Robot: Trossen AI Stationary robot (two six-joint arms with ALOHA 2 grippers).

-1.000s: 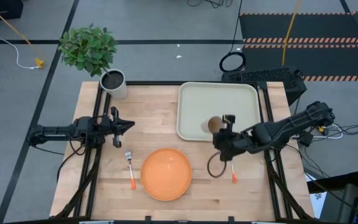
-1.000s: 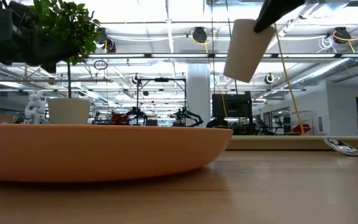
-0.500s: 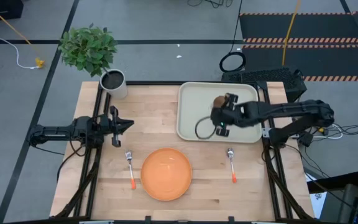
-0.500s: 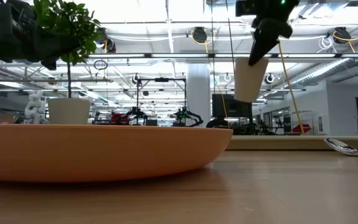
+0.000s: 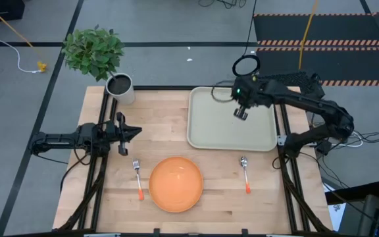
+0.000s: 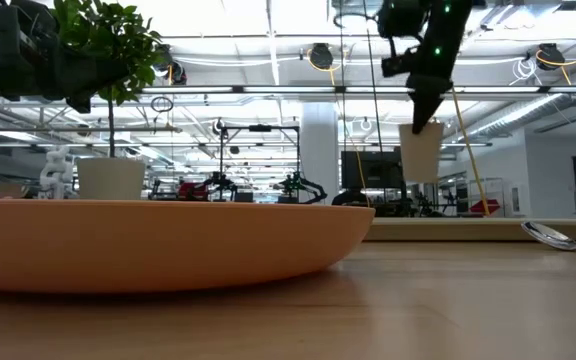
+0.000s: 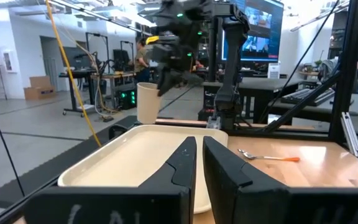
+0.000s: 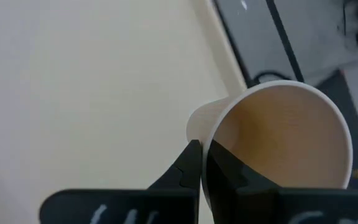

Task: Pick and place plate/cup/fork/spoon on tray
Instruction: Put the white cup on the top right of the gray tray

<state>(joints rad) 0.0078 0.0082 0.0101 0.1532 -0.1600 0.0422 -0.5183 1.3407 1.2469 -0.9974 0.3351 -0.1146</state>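
Observation:
My right gripper hangs over the far right part of the pale tray, shut on the small beige cup. The cup is upright; it also shows in the left wrist view, and the gripper hides it in the high view. The orange plate lies flat near the table's near edge. The fork lies left of the plate and the spoon right of it. My left gripper waits, shut and empty, at the table's left side. My right gripper holds the cup by its rim and upper wall, one finger inside the cup and one outside. The fingers come from above, pointing down. The cup hangs upright below them, its mouth up, clear of the tray.
A potted plant in a light pot stands at the far left corner. Bare wood lies between the left gripper and the tray. The arm's dark frame rails run along both table sides.
My right gripper has carried the cup from above the tray's near part toward its far edge. The cup has turned from tilted to upright. The gripper stays shut on it.

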